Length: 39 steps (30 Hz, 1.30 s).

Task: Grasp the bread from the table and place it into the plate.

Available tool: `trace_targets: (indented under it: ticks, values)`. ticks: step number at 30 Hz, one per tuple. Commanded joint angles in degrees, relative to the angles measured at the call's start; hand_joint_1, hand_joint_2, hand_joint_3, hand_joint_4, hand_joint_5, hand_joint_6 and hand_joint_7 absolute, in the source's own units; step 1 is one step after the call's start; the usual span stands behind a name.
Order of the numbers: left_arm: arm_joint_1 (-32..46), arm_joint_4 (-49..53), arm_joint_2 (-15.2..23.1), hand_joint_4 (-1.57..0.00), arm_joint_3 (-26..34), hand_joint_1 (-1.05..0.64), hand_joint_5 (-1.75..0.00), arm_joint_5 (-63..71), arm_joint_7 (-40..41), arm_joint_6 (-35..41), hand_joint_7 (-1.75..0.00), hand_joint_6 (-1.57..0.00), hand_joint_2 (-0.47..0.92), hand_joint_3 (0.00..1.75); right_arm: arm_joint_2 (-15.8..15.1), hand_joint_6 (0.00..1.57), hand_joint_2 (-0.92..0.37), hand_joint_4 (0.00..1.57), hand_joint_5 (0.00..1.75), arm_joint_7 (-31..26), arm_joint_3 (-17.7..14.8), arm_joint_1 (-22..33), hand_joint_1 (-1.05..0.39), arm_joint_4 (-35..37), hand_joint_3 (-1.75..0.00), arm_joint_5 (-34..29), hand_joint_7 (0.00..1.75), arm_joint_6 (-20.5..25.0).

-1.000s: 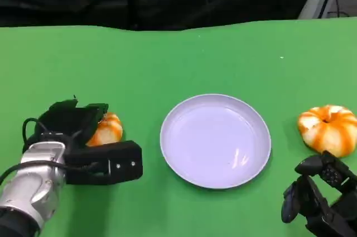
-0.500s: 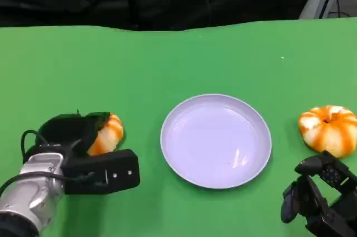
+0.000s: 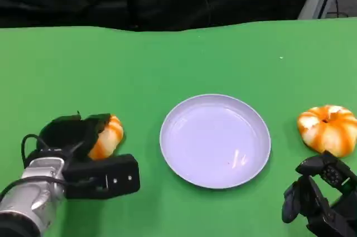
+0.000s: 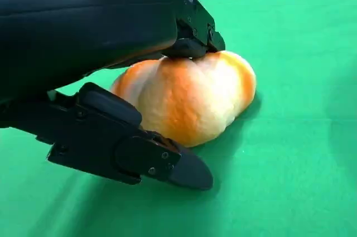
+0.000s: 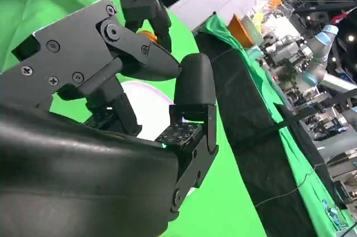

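Orange bread is sitting in the left hand, fingers closing around it, with the plate lying to its right. Right hand is idling with fingers curled, holding nothing, near a second bread.

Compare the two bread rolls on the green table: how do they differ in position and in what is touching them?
The left bread roll lies left of the plate; the right bread roll lies right of it. The left hand covers the left bread roll, its fingers pressing on top, while the right bread roll lies bare, the right hand nearer the robot and apart from it. Both are round, orange and cream striped, and both lie outside the plate.
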Motion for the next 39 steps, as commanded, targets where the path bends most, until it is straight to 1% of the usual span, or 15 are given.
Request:
trace_targets:
  ticks: [1,4,8,12,14,16,17,18,19,20,21,24,30,34,39]
  values:
    - [0.6,3.4,-0.4,-0.45,-0.9,-0.47,-0.04,-0.3,4.5,-2.7,-0.02,-0.47,0.91,0.03,-0.8,0.82,-0.67,0.84,1.75,0.0,-0.6,0.5,-0.13,-1.2,-0.98,0.4,1.41,-0.2]
    - [1.1,5.9,-1.6,-0.69,0.2,-0.29,-0.06,-1.7,10.6,-5.5,-0.03,-0.65,0.86,0.0,-0.9,0.82,-0.67,0.84,1.75,0.1,-0.7,0.5,-0.13,-1.4,-0.97,0.5,1.41,0.0]
    - [1.6,8.9,-3.3,-0.96,2.0,-0.1,-0.16,-4.6,16.5,-8.9,-0.08,-0.84,0.91,0.1,-0.9,0.81,-0.66,0.84,1.75,0.6,-0.8,0.4,-0.13,-0.8,-0.97,0.2,1.42,-0.8]
    - [1.5,10.3,-3.5,-0.84,2.8,-0.08,-1.01,-6.4,18.5,-12.4,-0.04,-1.11,0.92,0.18,-0.8,0.81,-0.67,0.85,1.75,0.8,-1.0,0.3,-0.13,-0.7,-0.97,0.8,1.42,-0.4]
    - [1.4,10.9,-3.4,-0.81,2.6,-0.08,-1.22,-6.7,19.3,-13.6,-0.05,-1.17,0.92,0.19,-0.8,0.81,-0.67,0.85,1.75,0.9,-1.1,0.2,-0.13,-0.7,-0.97,0.9,1.42,-0.3]
    - [1.3,10.8,-3.0,-0.8,2.5,-0.07,-1.26,-6.7,19.9,-14.4,-0.05,-1.19,0.92,0.19,-0.7,0.81,-0.67,0.85,1.75,0.4,-1.0,0.3,-0.13,-0.9,-0.97,0.7,1.42,-0.1]
    - [1.4,10.5,-2.7,-0.8,2.5,-0.07,-1.43,-6.6,20.6,-14.9,-0.15,-1.25,0.91,0.3,-0.7,0.82,-0.66,0.85,1.75,0.2,-0.9,0.3,-0.13,-1.1,-0.97,0.5,1.42,-0.1]
    - [1.4,10.4,-2.5,-0.78,2.5,-0.07,-1.62,-6.6,21.1,-15.3,-0.72,-1.08,0.83,0.5,-0.7,0.82,-0.66,0.85,1.75,0.0,-0.9,0.3,-0.12,-1.2,-0.98,0.3,1.42,-0.1]
    - [1.4,10.3,-2.4,-0.77,2.5,-0.07,-1.68,-6.5,21.5,-15.5,-1.01,-0.96,0.79,0.61,-0.7,0.82,-0.66,0.85,1.75,-0.1,-0.9,0.3,-0.12,-1.3,-0.98,0.3,1.42,-0.1]
    - [1.3,10.2,-2.2,-0.77,2.6,-0.07,-1.71,-6.6,21.7,-16.2,-1.16,-0.9,0.76,0.66,-0.7,0.82,-0.66,0.86,1.75,-0.1,-0.9,0.3,-0.12,-1.3,-0.99,0.3,1.42,-0.1]
    - [1.2,10.1,-2.0,-0.78,2.7,-0.06,-1.73,-6.8,21.9,-16.9,-1.43,-0.79,0.73,0.74,-0.7,0.82,-0.65,0.85,1.75,-0.2,-0.9,0.3,-0.13,-1.3,-0.98,0.3,1.42,0.0]
    - [1.0,10.1,-1.8,-0.8,3.0,-0.05,-1.74,-7.0,22.0,-18.0,-1.63,-0.71,0.7,0.8,-0.7,0.82,-0.64,0.85,1.75,-0.5,-0.8,0.4,-0.14,-1.4,-0.99,0.4,1.41,0.1]
    - [1.0,5.0,-1.2,-0.78,4.1,-0.04,-1.75,-7.6,21.0,-18.5,-1.66,-0.69,0.68,0.81,-0.9,0.83,-0.65,0.86,1.75,-0.6,-0.8,0.3,-0.13,-1.5,-1.0,0.4,1.41,0.3]
    - [1.1,-4.9,-0.4,-0.75,5.3,-0.07,-1.75,-7.2,19.9,-19.0,-1.52,-0.75,0.74,0.69,-0.8,0.82,-0.65,0.85,1.75,0.1,-0.9,0.3,-0.13,-0.7,-0.99,0.1,1.41,-0.9]
    - [1.5,-11.5,-0.3,-0.76,5.9,-0.08,-1.75,-6.9,17.4,-18.1,-1.53,-0.76,0.71,0.78,-0.7,0.81,-0.65,0.84,1.75,0.7,-1.0,0.1,-0.13,-0.1,-0.99,0.4,1.42,-1.0]
